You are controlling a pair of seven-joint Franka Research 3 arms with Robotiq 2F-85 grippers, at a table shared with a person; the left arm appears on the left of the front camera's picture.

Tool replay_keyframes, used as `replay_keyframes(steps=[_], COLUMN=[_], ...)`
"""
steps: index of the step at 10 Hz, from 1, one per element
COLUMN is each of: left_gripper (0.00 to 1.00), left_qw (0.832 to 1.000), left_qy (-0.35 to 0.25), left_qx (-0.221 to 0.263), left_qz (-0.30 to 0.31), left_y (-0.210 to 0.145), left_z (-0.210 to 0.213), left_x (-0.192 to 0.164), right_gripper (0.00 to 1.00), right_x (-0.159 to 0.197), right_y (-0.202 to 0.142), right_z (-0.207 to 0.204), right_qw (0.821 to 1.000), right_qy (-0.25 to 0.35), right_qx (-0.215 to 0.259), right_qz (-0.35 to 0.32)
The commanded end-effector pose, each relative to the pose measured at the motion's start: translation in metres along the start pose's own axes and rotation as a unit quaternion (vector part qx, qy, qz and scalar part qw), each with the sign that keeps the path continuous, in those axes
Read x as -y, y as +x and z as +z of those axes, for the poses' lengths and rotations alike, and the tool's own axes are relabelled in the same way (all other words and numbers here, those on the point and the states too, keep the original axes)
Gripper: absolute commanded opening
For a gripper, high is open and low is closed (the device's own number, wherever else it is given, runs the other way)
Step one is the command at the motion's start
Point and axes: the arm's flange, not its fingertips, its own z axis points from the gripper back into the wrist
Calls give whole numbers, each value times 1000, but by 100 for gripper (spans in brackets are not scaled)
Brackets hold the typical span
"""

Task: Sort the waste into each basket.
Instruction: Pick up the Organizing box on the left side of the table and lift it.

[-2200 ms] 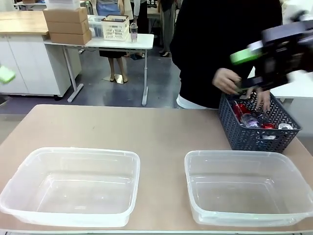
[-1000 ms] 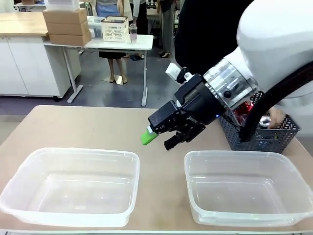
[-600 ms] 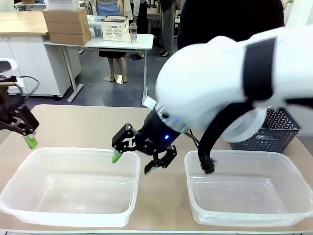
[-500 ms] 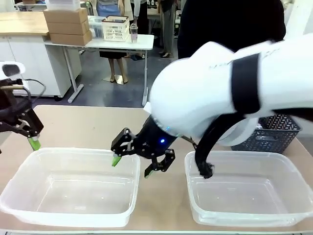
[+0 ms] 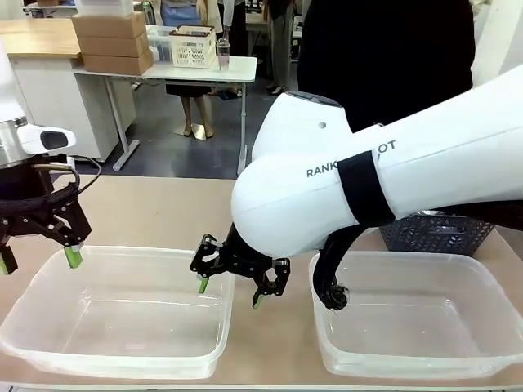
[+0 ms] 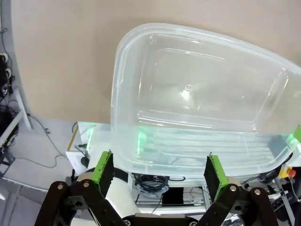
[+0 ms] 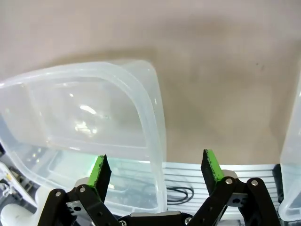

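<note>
On the surface (image 5: 155,216), two tubs side by side near the front edge: left tub (image 5: 122,327) on the left, right tub (image 5: 409,327) on the right, with a strip of bare surface between them. Behind the right tub, at the far right, a basket (image 5: 437,233), partly hidden by the right arm. Over the left end of the left tub, the left claw (image 5: 39,261), pointing down. Over the right end of the same tub, the right claw (image 5: 230,292), astride the tub's wall: one finger above the inside, the other above the bare strip. Across the surface, on the far side, a person (image 5: 384,49). Farther back on the left, another table (image 5: 163,72) with boxes (image 5: 113,41) on it.
</note>
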Motion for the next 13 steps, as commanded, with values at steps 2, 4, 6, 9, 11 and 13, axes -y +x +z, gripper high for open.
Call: replay_keyframes(steps=[2,4,6,9,11,13], left_gripper=[100,100,100,100,100,100], left_qw=[1000,999,999,997,995,996], left_qy=[8,21,12,12,13,47], left_qx=[16,23,0,-15,-24,-36], left_qz=[12,-17,-42,-77,-94,-70], left_y=[-3,-5,-10,-35,-56,-68], left_z=[6,-14,-66,-121,-145,-162], left_x=[-3,-11,-42,-58,-58,-58], right_gripper=[100,100,100,100,100,100], right_x=[5,5,5,5,5,5], right_y=[-6,-6,-6,-6,-6,-6], right_z=[4,4,4,4,4,4], right_qw=[1000,1000,1000,1000,1000,1000], right_qy=[14,14,14,14,14,14], right_qx=[8,8,8,8,8,8], right_qz=[2,2,2,2,2,2])
